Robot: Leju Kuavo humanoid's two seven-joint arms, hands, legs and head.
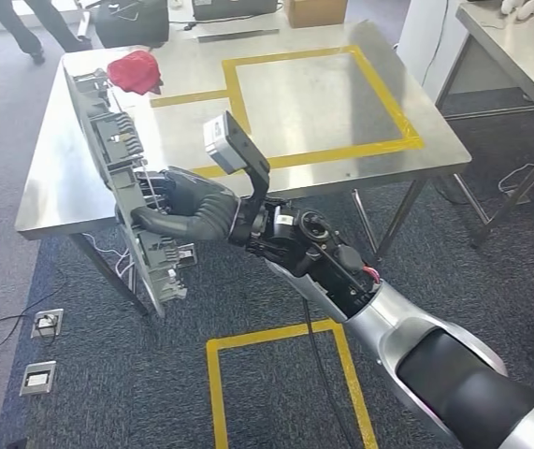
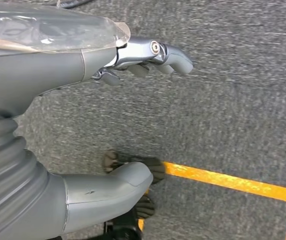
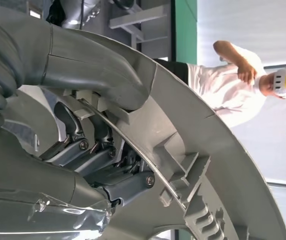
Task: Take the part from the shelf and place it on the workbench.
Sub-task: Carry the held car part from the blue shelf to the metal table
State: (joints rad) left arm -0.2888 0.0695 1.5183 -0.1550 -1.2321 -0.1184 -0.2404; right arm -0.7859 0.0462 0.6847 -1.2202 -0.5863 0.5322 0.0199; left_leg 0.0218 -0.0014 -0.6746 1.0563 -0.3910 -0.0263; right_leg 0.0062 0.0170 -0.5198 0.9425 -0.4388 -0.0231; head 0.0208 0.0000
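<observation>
My right hand (image 1: pixel 179 208) grips a long grey plastic part (image 1: pixel 119 168) with ribs and clips. The part is held on edge, tilted, over the near left corner of the steel workbench (image 1: pixel 299 103); its upper end lies above the bench top and its lower end hangs past the front edge. Up close in the right wrist view, the thumb (image 3: pixel 92 70) presses one face of the curved grey part (image 3: pixel 209 155) and the fingers (image 3: pixel 95 162) hook behind it. My left hand (image 2: pixel 95 130) hangs over grey carpet, fingers together, holding nothing.
A red cap (image 1: pixel 136 71) lies at the bench's far left, close behind the part. Yellow tape (image 1: pixel 320 94) outlines squares on the bench top and on the carpet (image 1: pixel 281 374). A second table (image 1: pixel 525 47) stands at right. A person in white (image 3: pixel 232 85) stands beyond.
</observation>
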